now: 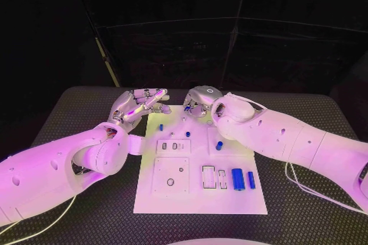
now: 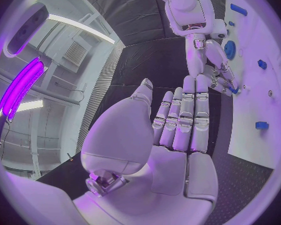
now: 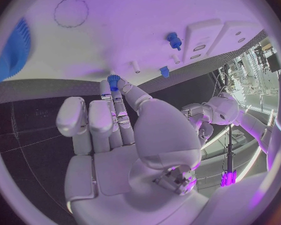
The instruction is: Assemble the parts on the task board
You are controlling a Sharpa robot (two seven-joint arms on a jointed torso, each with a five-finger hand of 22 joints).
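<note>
We note the white rectangular task board (image 1: 201,202) lying on the black textured counter (image 1: 69,112). The left robot hand (image 1: 138,108) hovers at the board's far left corner, fingers spread, holding nothing. The right robot hand (image 1: 201,101) sits over the board's far edge, pinching a small blue toothed part (image 3: 113,79) at its fingertips. Two blue cylinders (image 1: 243,179) lie on the board near its front right corner.
</note>
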